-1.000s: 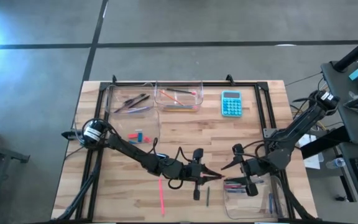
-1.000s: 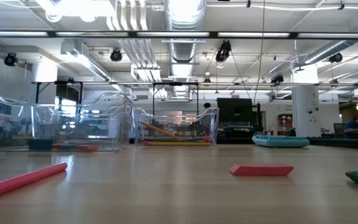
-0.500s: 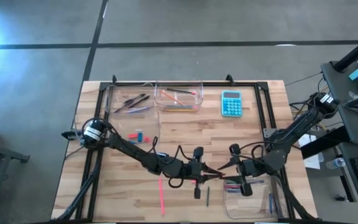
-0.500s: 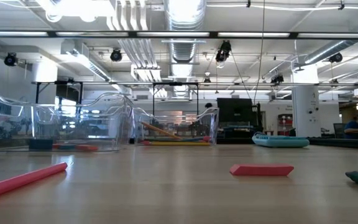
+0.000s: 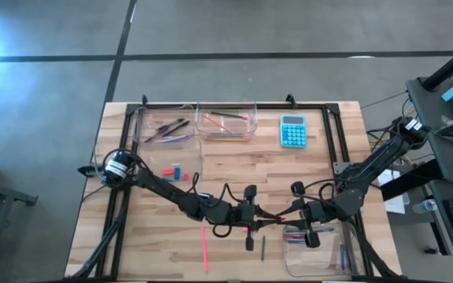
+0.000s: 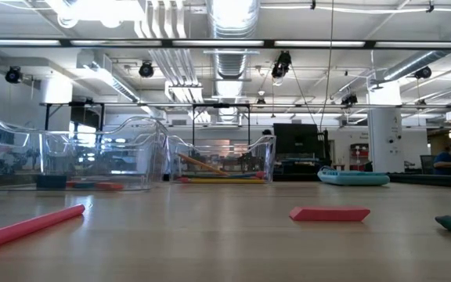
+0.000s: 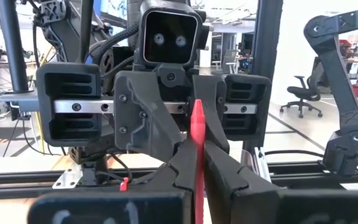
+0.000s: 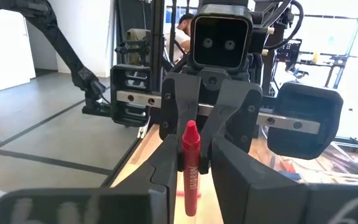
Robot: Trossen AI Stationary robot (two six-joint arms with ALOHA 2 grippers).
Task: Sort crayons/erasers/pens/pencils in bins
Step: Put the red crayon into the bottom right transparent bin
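the two grippers meet tip to tip over the front middle of the table (image 5: 234,165), with a red crayon (image 8: 189,167) passing between them; the left gripper (image 5: 259,222) is clenched on one end of it; the right gripper (image 5: 286,221) has its fingers (image 8: 232,165) close on both sides of the other end, but it seems not yet fully tight, i cannot tell for sure; the bins at the back (image 5: 163,126) (image 5: 226,122) hold pens and thin sticks; a third bin (image 5: 317,250) sits under the right arm; two erasers (image 5: 175,170) lie inside the clear bin by the left arm; a pink eraser (image 6: 330,214) lies on the bare wood; a long pink stick (image 5: 204,247) lies near the front edge; the turquoise calculator (image 5: 292,130) rests at the back right.
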